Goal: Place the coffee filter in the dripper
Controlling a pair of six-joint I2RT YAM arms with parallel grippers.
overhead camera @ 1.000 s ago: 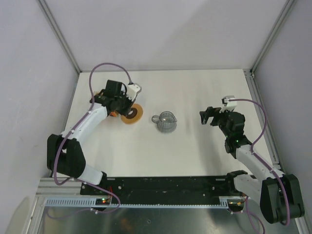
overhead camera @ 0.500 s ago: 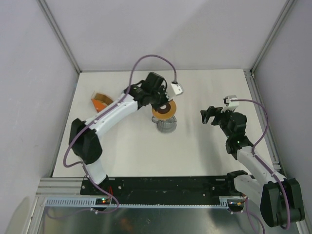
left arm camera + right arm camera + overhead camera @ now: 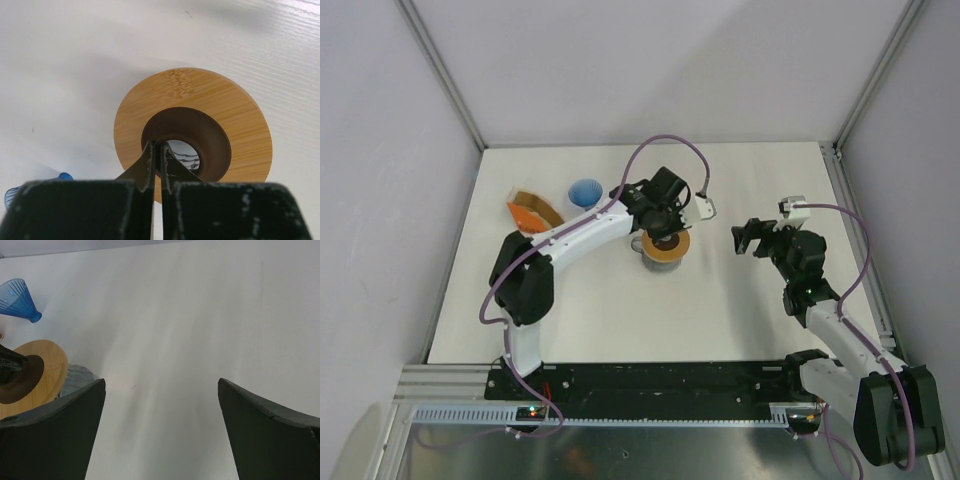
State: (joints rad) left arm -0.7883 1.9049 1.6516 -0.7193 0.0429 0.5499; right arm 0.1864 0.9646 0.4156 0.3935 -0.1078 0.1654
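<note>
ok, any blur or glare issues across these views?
Top external: even diffuse light, no glare; the translucent blue ribbed dripper is small but clear. Left wrist: flat bamboo ring sharp, grain visible; left gripper a dark silhouette. Right wrist: right gripper dark and soft-edged; white table streaked with soft shadow.

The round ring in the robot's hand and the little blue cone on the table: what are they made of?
The ring pinched by the left hand looks like bamboo or a similar wood: pale tan, matte, with fine straight grain lines. Its inner collar is dark brown and smooth, perhaps plastic or stained wood. The blue cone seems to be plastic, possibly glass: translucent, glossy, ribbed.
</note>
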